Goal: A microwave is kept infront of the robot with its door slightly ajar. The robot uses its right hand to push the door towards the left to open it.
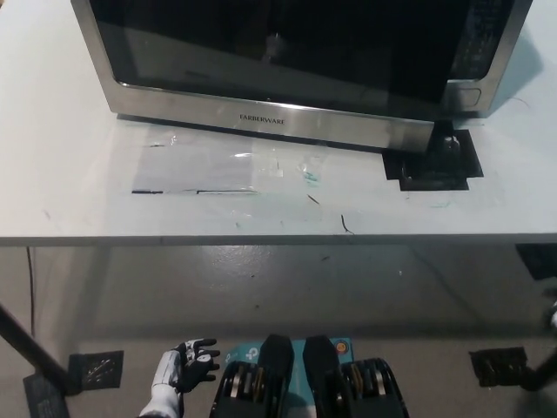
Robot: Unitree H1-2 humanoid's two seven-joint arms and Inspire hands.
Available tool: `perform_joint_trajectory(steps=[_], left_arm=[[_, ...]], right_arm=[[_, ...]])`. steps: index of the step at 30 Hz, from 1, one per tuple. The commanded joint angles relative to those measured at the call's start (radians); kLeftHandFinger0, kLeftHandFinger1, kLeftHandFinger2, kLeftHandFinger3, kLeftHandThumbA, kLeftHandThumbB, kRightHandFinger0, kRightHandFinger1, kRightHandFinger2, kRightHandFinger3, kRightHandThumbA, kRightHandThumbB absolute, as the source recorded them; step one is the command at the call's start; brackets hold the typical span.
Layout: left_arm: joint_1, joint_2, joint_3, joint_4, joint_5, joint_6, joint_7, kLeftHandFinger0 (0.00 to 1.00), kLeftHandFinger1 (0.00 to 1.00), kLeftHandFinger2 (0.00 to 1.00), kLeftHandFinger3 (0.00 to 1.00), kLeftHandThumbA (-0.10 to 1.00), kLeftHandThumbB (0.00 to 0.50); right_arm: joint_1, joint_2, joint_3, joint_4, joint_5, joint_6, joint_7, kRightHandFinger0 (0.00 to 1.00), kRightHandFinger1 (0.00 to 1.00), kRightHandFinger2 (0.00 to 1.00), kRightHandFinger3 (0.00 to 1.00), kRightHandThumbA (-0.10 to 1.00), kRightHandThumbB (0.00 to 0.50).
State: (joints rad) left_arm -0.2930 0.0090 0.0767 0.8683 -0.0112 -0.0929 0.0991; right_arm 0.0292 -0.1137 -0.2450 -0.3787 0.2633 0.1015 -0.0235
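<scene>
The left hand [187,364] hangs low below the table's [70,174] front edge, fingers spread apart and holding nothing. The right hand is out of view. The microwave [296,65] sits on the table well above and beyond the left hand, off to its right, its dark glass door [261,43] facing the robot. Whether the door stands ajar cannot be told from here.

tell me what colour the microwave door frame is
Silver, brushed-metal look, around dark glass, on the microwave door; seen in the head view.
</scene>
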Motion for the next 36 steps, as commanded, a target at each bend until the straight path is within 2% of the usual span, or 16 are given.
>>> perform_joint_trajectory(steps=[1,3,4,6,7,8,10,12,15,17,18,22,27,28,31,36], left_arm=[[-0.025,0.008,0.007,-0.001,-0.003,-0.041,0.017,0.56,0.5,0.55,0.54,0.1,0.098],[-0.025,0.008,0.007,-0.003,-0.003,-0.036,0.017,0.56,0.51,0.56,0.56,0.09,0.085],[-0.024,0.008,0.003,-0.007,0.0,-0.039,0.015,0.56,0.51,0.56,0.56,0.09,0.074],[-0.023,0.01,-0.004,-0.003,0.008,-0.056,0.015,0.57,0.52,0.56,0.55,0.08,0.071],[-0.027,0.013,-0.007,0.01,0.011,-0.065,0.013,0.58,0.52,0.56,0.56,0.09,0.079],[-0.031,0.012,-0.002,0.022,0.003,-0.075,0.01,0.59,0.52,0.55,0.56,0.11,0.082],[-0.031,0.015,-0.008,0.024,0.008,-0.075,0.006,0.6,0.53,0.55,0.56,0.12,0.08],[-0.028,0.012,-0.007,0.017,0.008,-0.066,0.015,0.58,0.51,0.54,0.54,0.11,0.101],[-0.024,0.008,-0.001,-0.002,0.0,-0.044,0.012,0.57,0.51,0.55,0.55,0.09,0.091],[-0.019,0.01,-0.009,-0.001,0.012,-0.054,0.017,0.55,0.49,0.54,0.53,0.08,0.092],[-0.019,0.011,-0.012,-0.003,0.016,-0.044,0.017,0.59,0.52,0.55,0.55,0.1,0.093],[-0.024,0.015,-0.015,0.014,0.012,-0.068,0.004,0.6,0.53,0.56,0.56,0.07,0.078],[-0.02,0.003,-0.004,-0.007,0.002,-0.039,0.019,0.55,0.49,0.52,0.53,0.06,0.102],[-0.018,0.009,-0.017,-0.002,0.013,-0.066,0.008,0.55,0.49,0.53,0.53,0.05,0.073],[-0.021,0.008,-0.018,0.003,0.015,-0.062,0.011,0.55,0.48,0.52,0.53,0.07,0.091],[-0.016,0.003,-0.015,-0.008,0.002,-0.054,0.0,0.57,0.51,0.54,0.55,0.05,0.084]], right_arm=[[-0.114,-0.095,-0.027,-0.143,0.088,0.095,0.013,0.18,0.28,0.46,0.62,0.33,0.182],[-0.164,-0.127,-0.035,-0.168,0.093,0.124,0.0,0.17,0.26,0.44,0.61,0.29,0.175],[-0.206,-0.146,-0.04,-0.177,0.107,0.151,-0.009,0.17,0.26,0.43,0.6,0.29,0.194],[-0.273,-0.173,-0.042,-0.176,0.098,0.184,-0.023,0.17,0.26,0.43,0.59,0.31,0.195],[-0.303,-0.179,-0.041,-0.173,0.09,0.203,-0.031,0.22,0.3,0.48,0.64,0.37,0.19],[-0.351,-0.191,-0.037,-0.154,0.07,0.209,-0.035,0.16,0.24,0.42,0.6,0.36,0.192],[-0.401,-0.204,-0.033,-0.126,0.06,0.213,-0.031,0.2,0.27,0.43,0.61,0.33,0.168],[-0.454,-0.215,-0.029,-0.104,0.043,0.232,-0.034,0.24,0.29,0.43,0.62,0.3,0.171],[-0.513,-0.222,-0.016,-0.046,0.021,0.228,-0.025,0.27,0.31,0.42,0.61,0.31,0.189],[-0.582,-0.215,0.012,0.071,-0.018,0.192,-0.021,0.24,0.3,0.41,0.61,0.22,0.155],[-0.605,-0.219,0.026,0.123,-0.036,0.173,-0.014,0.24,0.31,0.42,0.62,0.2,0.141],[-0.684,-0.221,0.056,0.27,-0.09,0.174,-0.035,0.26,0.35,0.48,0.61,0.22,0.161],[-0.829,-0.221,0.107,0.606,-0.171,0.085,-0.062,0.2,0.31,0.44,0.61,0.19,0.165],[-0.844,-0.22,0.115,0.651,-0.179,0.073,-0.062,0.2,0.32,0.46,0.6,0.19,0.17],[-0.886,-0.219,0.142,0.784,-0.206,0.038,-0.062,0.22,0.35,0.5,0.62,0.18,0.148],[-0.925,-0.209,0.171,0.912,-0.234,-0.026,-0.068,0.21,0.33,0.47,0.58,0.18,0.177]])
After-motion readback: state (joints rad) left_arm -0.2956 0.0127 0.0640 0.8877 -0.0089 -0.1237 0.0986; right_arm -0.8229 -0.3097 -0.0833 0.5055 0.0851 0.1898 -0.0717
